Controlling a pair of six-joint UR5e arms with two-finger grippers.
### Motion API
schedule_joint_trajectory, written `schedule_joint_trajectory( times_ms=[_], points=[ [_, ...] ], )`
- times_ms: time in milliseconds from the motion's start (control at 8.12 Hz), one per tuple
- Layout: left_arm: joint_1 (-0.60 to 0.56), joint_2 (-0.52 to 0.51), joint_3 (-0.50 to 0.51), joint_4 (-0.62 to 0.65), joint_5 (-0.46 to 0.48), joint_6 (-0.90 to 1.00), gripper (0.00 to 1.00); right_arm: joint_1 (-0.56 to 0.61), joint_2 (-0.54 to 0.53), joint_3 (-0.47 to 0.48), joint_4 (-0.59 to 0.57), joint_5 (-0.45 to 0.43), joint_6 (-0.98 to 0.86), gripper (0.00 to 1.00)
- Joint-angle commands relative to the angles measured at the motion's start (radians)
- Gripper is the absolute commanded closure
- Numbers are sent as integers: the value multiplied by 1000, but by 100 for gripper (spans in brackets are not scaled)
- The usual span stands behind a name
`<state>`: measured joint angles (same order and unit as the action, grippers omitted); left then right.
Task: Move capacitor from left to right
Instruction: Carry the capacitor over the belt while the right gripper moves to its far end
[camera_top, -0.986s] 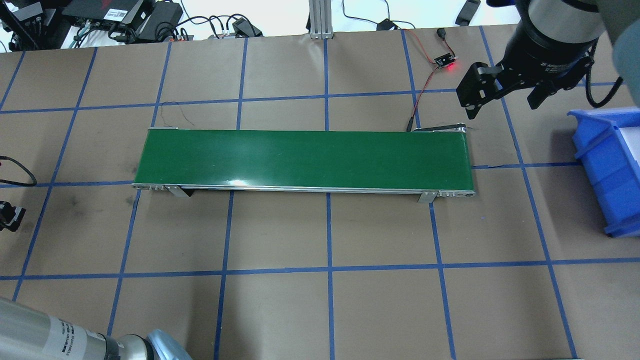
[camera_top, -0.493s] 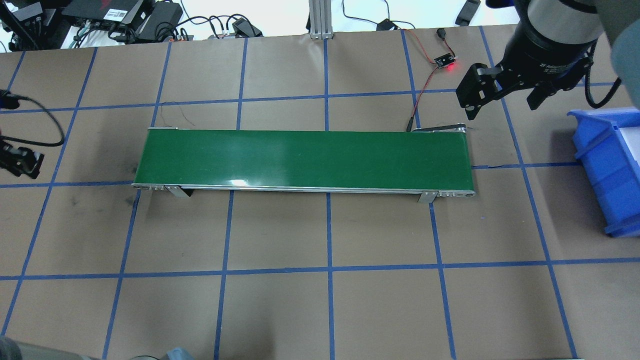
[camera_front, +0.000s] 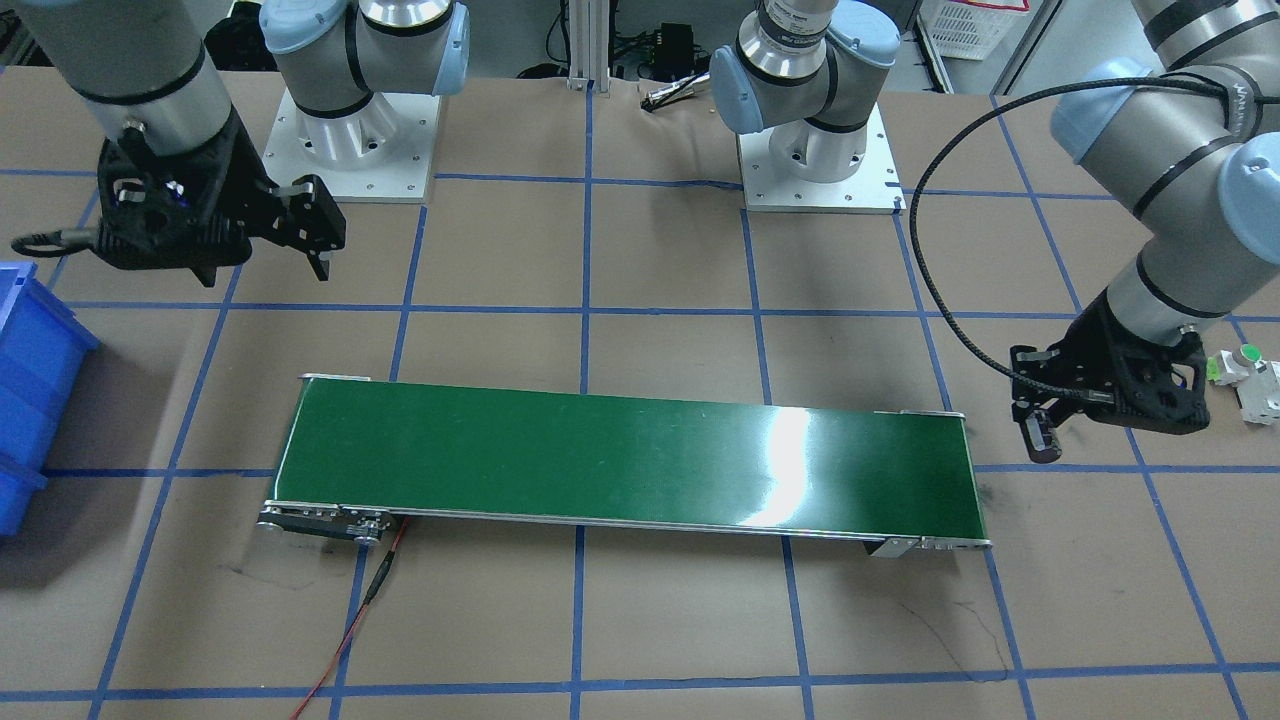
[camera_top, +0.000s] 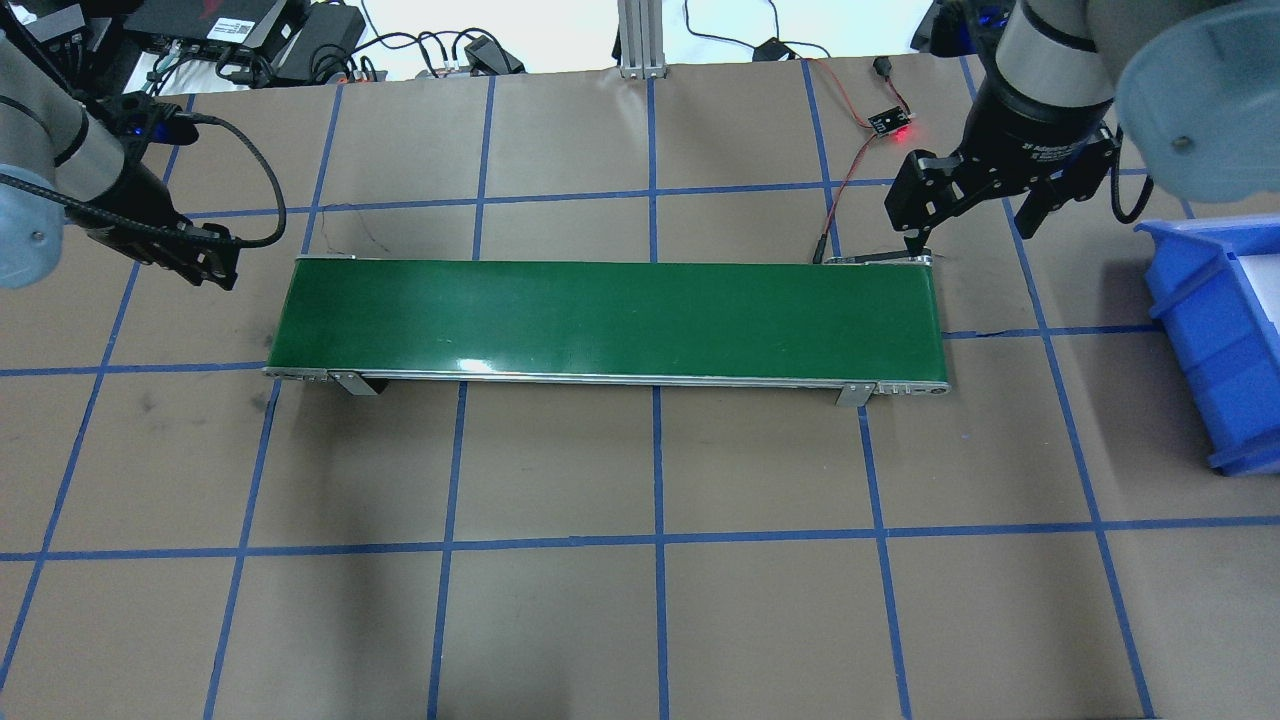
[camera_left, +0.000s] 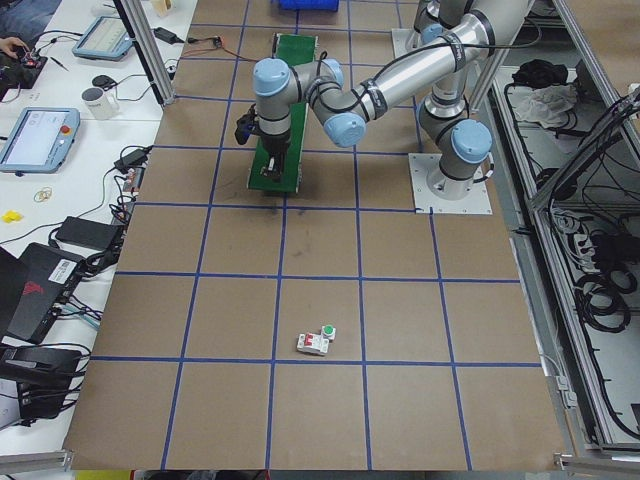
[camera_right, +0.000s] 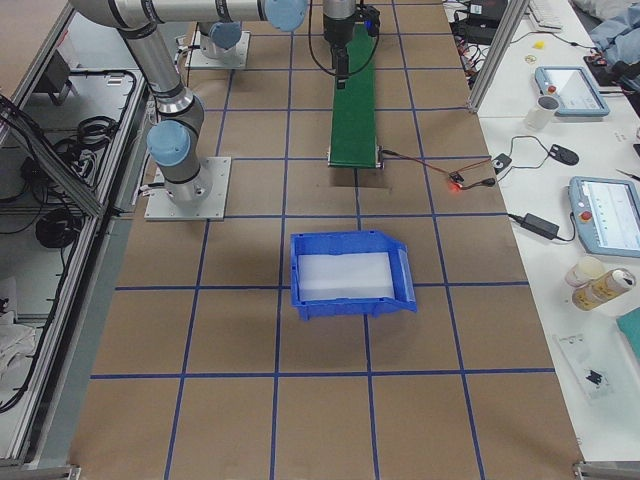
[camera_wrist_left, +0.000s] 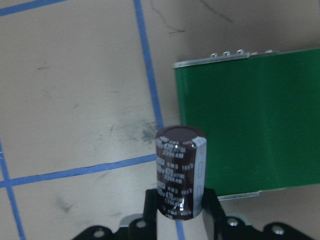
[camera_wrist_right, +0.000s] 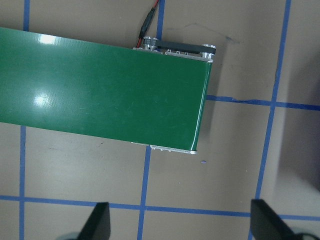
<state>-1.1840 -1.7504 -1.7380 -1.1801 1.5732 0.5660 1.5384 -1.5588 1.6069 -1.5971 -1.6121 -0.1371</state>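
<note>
**Set capacitor (camera_wrist_left: 180, 172) on belt (camera_wrist_left: 250, 120)**

Left fingers (camera_wrist_left: 210, 207) clamp the capacitor upright above the surface (camera_wrist_left: 75, 100), just off the green belt's end. Lower it gently, upright, before releasing. Right fingers (camera_wrist_right: 98, 220) gape wide, empty.

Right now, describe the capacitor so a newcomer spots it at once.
Find the long green conveyor belt and go to its end on the robot's left, where the left gripper hangs just off it. The capacitor is clamped in it: a stubby dark cylinder with pale print, unlike the white-grey block with a green button.
</note>
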Motion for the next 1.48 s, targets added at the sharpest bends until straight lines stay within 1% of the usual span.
schedule_joint_trajectory(
  times_ms=[0, 123, 246, 370, 616, 862, 1109, 1232, 1355],
  points=[
    [-43, -90, -2, -3, -68, -43, 100, 0, 91, 2, -23, -17, 10, 0],
    [-43, -127, -3, -6, -62, -82, 100, 0, 129, 5, -91, -5, 16, 0],
    [-43, -141, -2, -21, -58, -87, 100, 0, 147, 14, -146, 6, 19, 0],
    [-45, -153, -2, -12, -61, -90, 100, 0, 147, 30, -153, 8, 21, 0],
    [-57, -161, -2, -16, -59, -115, 100, 2, 147, 31, -159, 8, 21, 0],
    [-69, -159, -2, -21, -58, -155, 70, 5, 147, 31, -161, 8, 21, 0],
    [-89, -144, -2, -27, -56, -198, 0, 11, 147, 31, -170, 8, 22, 0],
    [-100, -120, 0, -64, -50, -211, 0, 11, 147, 31, -170, 8, 22, 0],
    [-117, -65, 0, -131, -9, -244, 0, 11, 147, 31, -172, 9, 22, 0]
  ],
)
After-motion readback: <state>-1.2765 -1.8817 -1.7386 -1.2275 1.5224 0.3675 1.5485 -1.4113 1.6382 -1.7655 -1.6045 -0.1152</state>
